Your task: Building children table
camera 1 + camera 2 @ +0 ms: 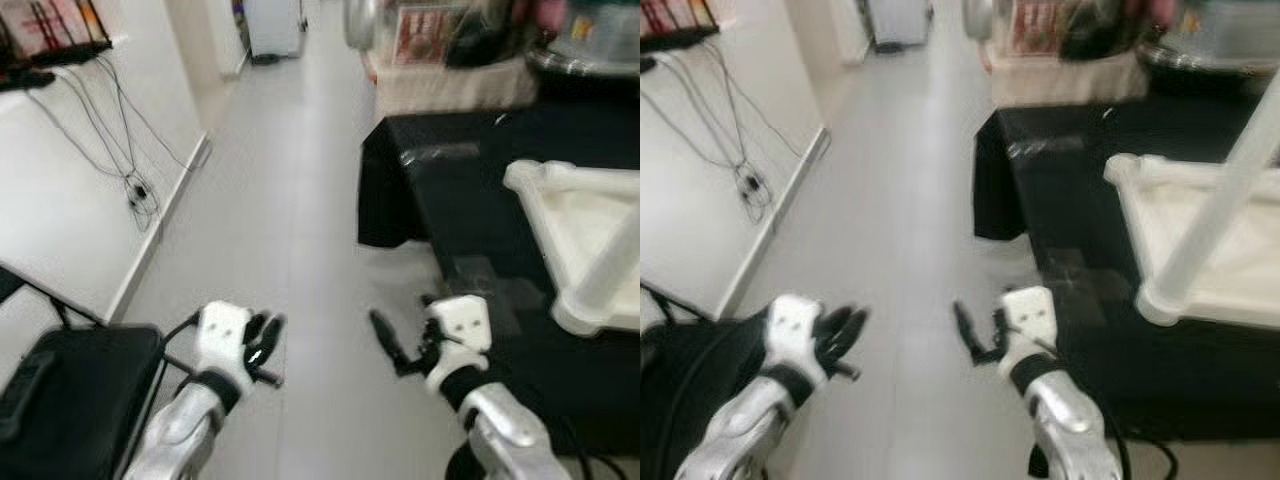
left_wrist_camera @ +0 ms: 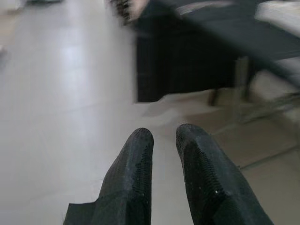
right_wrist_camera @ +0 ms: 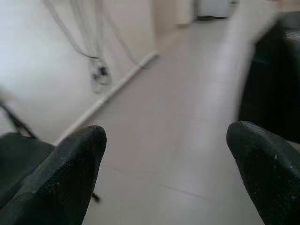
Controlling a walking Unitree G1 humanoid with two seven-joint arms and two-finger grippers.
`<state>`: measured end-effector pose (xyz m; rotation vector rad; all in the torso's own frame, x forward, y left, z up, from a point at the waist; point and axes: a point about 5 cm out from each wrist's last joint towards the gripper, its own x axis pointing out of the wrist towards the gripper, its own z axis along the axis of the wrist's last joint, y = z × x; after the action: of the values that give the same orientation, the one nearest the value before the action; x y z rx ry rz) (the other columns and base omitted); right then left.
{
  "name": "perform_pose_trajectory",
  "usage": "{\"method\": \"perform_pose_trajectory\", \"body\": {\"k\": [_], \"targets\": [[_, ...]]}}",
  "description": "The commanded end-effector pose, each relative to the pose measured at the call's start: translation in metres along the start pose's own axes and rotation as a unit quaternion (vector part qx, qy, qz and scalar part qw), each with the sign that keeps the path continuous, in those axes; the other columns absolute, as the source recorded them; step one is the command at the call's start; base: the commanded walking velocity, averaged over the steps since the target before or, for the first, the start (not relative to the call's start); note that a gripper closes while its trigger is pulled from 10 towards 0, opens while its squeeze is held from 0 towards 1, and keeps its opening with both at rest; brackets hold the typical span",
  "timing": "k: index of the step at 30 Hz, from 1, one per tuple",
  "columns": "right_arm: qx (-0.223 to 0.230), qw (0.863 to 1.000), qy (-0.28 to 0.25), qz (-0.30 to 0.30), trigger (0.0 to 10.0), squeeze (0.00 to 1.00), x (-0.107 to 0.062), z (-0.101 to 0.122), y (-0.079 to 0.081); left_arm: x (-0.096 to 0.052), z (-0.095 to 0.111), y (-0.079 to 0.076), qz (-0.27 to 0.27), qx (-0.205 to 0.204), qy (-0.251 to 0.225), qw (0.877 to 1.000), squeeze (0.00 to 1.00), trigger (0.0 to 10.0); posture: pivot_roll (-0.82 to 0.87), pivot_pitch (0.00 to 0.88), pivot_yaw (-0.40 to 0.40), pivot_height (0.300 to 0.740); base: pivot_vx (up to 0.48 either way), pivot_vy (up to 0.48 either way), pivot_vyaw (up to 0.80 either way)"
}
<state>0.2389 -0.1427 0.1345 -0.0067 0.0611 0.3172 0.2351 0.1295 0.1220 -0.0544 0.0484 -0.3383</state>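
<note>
A white children's table (image 1: pixel 575 235) lies upside down on a black-draped table (image 1: pixel 450 190) to my right, with one white leg (image 1: pixel 1230 190) sticking up toward the camera. Both my arms are held low over the grey floor, away from it. My left gripper (image 1: pixel 262 342) has its two black fingers (image 2: pixel 136 159) close together with nothing between them. My right gripper (image 1: pixel 403 338) is spread wide and empty, its fingertips (image 3: pixel 79 150) far apart, just left of the black cloth's near corner. All views are blurred.
A grey tiled corridor (image 1: pixel 290 180) runs ahead between a white wall (image 1: pixel 70 170) with hanging cables (image 1: pixel 140 195) and the black table. A black seat (image 1: pixel 70 390) stands at my lower left. A white appliance (image 1: pixel 272 25) stands at the far end.
</note>
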Motion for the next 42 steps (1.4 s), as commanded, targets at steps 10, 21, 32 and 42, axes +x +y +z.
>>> {"method": "perform_pose_trajectory", "body": {"k": [10,21,32,42], "targets": [[0.019,0.999,0.001,0.031,10.0,0.0,0.005,-0.002,0.008,0.001,-0.001,0.008,0.01,0.003,0.003,1.0,0.0,10.0,-0.06,0.072,0.032,0.74,0.385,0.0,0.0],[0.018,0.999,-0.004,0.046,10.0,0.0,0.006,-0.001,0.015,-0.001,0.002,0.014,0.01,0.009,0.003,1.0,0.0,10.0,-0.03,0.078,0.051,0.74,0.374,0.0,0.0],[0.018,0.998,-0.006,0.054,10.0,0.0,0.006,0.0,0.018,0.001,0.004,0.017,0.012,0.01,0.001,1.0,0.0,10.0,-0.02,0.081,0.05,0.74,0.374,0.0,0.0],[0.012,0.998,-0.01,0.058,10.0,0.0,0.007,0.003,0.019,0.007,0.011,0.022,0.016,0.012,-0.013,1.0,0.0,10.0,-0.03,0.083,0.042,0.74,0.381,0.0,0.0]]}}
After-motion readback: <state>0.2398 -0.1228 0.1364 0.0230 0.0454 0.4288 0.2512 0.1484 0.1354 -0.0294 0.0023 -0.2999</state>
